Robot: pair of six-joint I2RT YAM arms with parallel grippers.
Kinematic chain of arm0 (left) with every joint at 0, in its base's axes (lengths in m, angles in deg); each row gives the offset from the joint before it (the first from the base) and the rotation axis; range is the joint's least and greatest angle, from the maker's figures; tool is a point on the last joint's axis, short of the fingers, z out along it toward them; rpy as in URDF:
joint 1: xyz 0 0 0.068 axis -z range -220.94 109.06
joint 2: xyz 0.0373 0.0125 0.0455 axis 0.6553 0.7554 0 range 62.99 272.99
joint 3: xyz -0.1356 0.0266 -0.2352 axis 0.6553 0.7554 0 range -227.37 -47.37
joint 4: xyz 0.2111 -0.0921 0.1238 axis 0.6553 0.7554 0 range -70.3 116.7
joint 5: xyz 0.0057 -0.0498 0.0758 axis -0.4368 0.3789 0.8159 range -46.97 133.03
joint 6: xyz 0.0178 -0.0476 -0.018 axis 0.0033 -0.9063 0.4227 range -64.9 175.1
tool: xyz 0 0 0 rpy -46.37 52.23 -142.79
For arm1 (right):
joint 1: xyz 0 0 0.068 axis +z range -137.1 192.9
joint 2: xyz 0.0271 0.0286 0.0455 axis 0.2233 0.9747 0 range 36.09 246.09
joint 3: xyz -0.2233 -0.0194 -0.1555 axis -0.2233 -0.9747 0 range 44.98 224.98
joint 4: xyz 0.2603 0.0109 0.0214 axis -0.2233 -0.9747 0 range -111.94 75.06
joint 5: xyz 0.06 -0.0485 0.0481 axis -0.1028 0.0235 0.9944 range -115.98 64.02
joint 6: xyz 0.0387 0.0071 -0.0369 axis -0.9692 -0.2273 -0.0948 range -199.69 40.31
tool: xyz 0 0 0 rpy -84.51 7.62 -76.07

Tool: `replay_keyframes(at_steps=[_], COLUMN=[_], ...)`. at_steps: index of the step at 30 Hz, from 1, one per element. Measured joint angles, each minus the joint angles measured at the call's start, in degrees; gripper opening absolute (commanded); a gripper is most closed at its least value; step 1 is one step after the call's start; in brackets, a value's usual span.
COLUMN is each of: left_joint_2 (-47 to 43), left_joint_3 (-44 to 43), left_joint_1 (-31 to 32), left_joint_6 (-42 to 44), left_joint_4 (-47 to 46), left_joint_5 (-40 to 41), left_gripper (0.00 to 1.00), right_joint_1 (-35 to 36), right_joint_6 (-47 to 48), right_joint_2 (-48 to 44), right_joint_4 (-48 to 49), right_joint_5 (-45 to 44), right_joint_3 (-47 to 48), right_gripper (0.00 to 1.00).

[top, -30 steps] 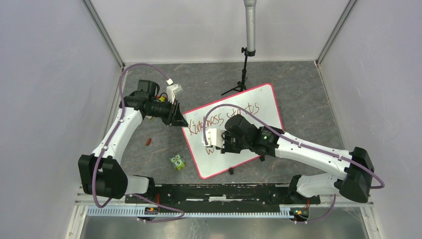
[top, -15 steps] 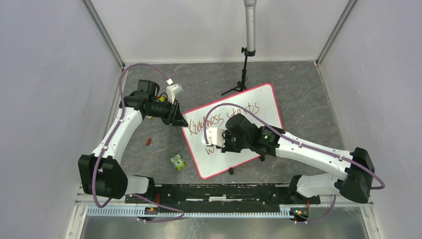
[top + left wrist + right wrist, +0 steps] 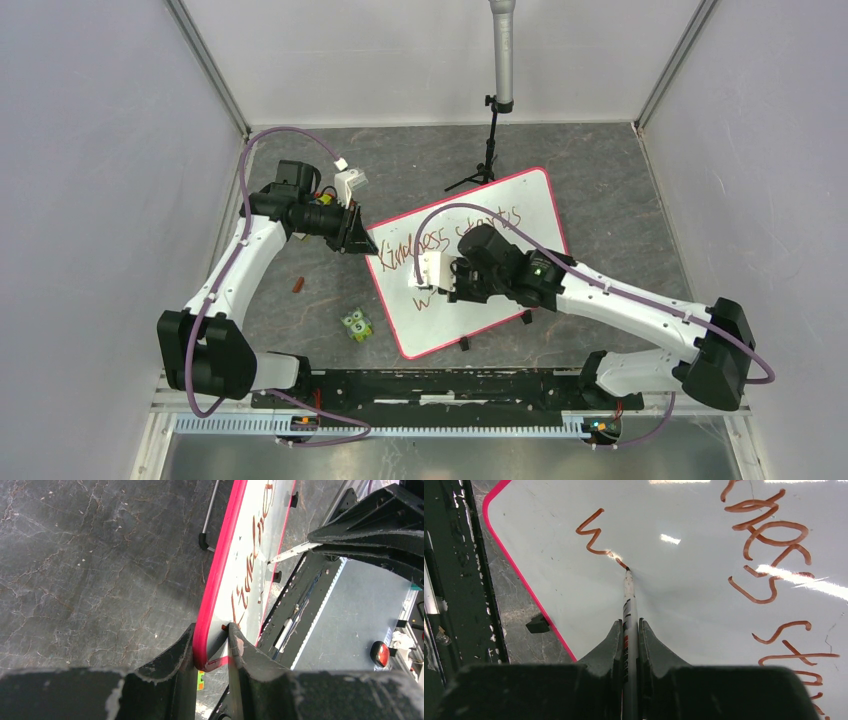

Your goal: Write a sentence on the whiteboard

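The whiteboard [image 3: 535, 205] lies tilted on the dark table, with a red-pink frame. The sentence [image 3: 440, 240] shows one line, "Kindness starts", in brownish-red script. Below it is the start of a second line, a "w" stroke [image 3: 596, 535]. My left gripper [image 3: 362, 243] is shut on the whiteboard's left corner; in the left wrist view its jaws [image 3: 210, 640] pinch the red edge [image 3: 217, 575]. My right gripper [image 3: 437, 285] hovers over the board's lower left. It is shut on a grey marker [image 3: 628, 610] whose tip touches the board at the end of the stroke.
A green owl toy [image 3: 356, 324] and a small red-brown piece [image 3: 297, 285] lie left of the board. A black tripod stand [image 3: 488, 150] and a grey pole [image 3: 503, 50] stand behind it. A black rail [image 3: 440, 385] runs along the front. Enclosure walls close in both sides.
My right gripper with the marker has shifted slightly to the right along the board. The left arm and the board have not moved.
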Motion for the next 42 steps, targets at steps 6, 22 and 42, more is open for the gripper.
replay_keyframes(at_steps=[6,22,42], left_joint_2=[0.0,0.0,0.0], left_joint_3=[0.0,0.0,0.0], left_joint_1=[0.0,0.0,0.0], left_joint_6=[0.0,0.0,0.0], left_joint_4=[0.0,0.0,0.0], left_joint_5=[0.0,0.0,0.0], left_gripper=[0.03,0.02,0.02], right_joint_1=[-1.0,0.2,0.1], right_joint_6=[0.3,0.7,1.6], right_joint_2=[-0.9,-0.9,1.9], right_joint_4=[-0.1,-2.2,-3.3], right_joint_5=[0.4,2.5,0.5], right_joint_3=[-0.5,-2.9,4.7], right_gripper=[0.0,0.0,0.0])
